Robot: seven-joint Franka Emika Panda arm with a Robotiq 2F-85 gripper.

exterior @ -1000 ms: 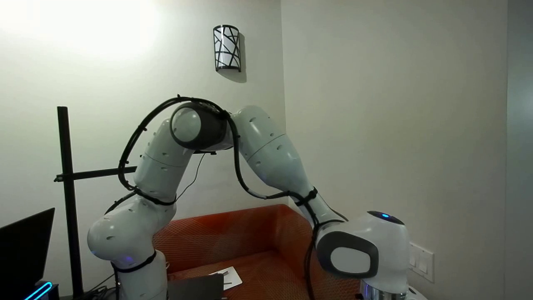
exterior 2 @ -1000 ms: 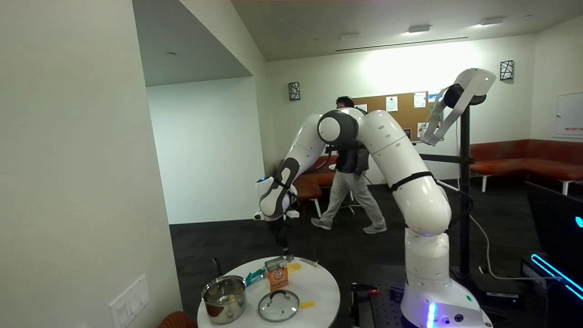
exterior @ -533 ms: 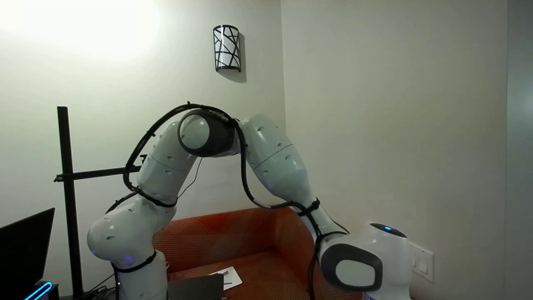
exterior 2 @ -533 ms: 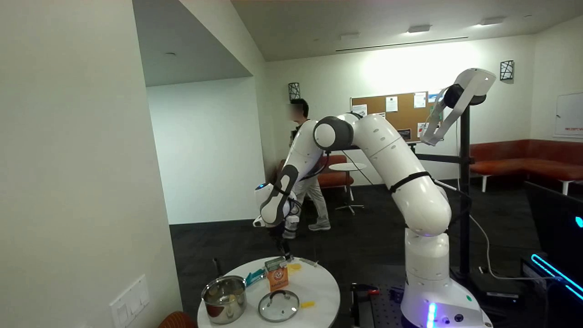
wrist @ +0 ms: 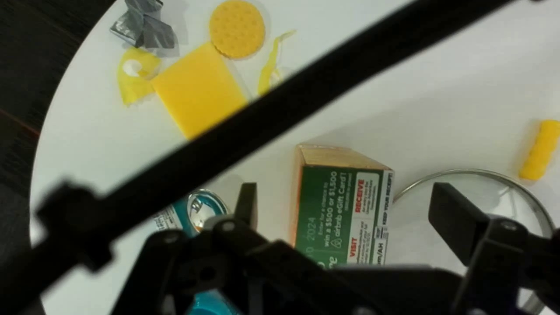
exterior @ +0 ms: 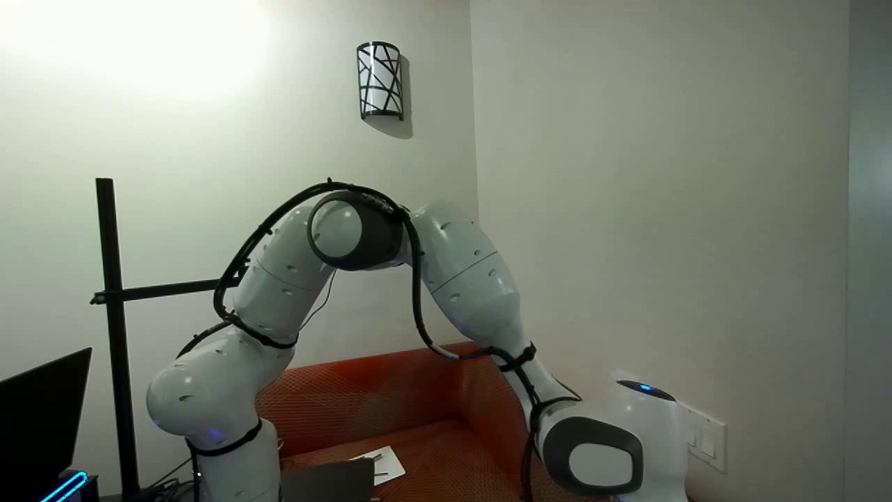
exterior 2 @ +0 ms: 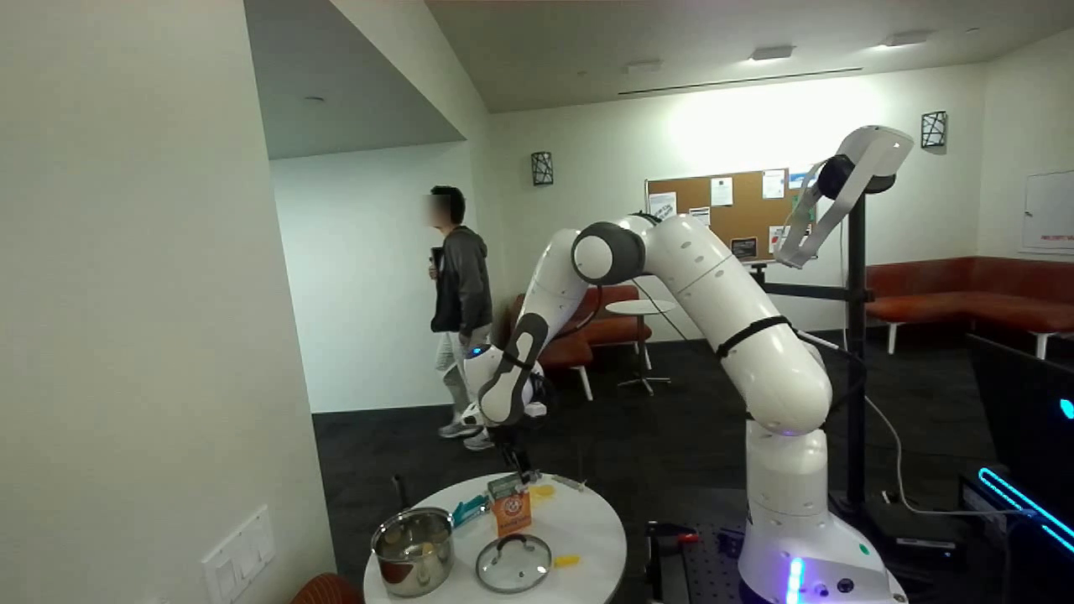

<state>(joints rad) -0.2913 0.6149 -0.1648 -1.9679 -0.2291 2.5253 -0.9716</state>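
Note:
My gripper (wrist: 351,203) is open in the wrist view. Its fingers stand wide apart on either side of an upright box (wrist: 334,210) with a green printed top and orange sides. The fingers do not appear to touch the box. In an exterior view the box (exterior 2: 511,510) stands on a round white table (exterior 2: 591,533), with the gripper (exterior 2: 522,476) just behind and above it. A glass lid (wrist: 415,227) lies beside the box, under one finger. A teal item (wrist: 210,304) lies on the other side, partly hidden by the gripper. The gripper is below the frame in an exterior view.
A yellow square (wrist: 199,92), a round cracker (wrist: 237,28), a silver wrapper (wrist: 146,28) and a yellow stick (wrist: 541,151) lie on the table. A steel pot (exterior 2: 411,554) stands near its edge. A person (exterior 2: 461,285) is behind. A dark bar crosses the wrist view.
The arm has reached lower and the gripper has come down towards the box, shifting slightly left at the end in an exterior view. The person has walked left. The table items have not moved.

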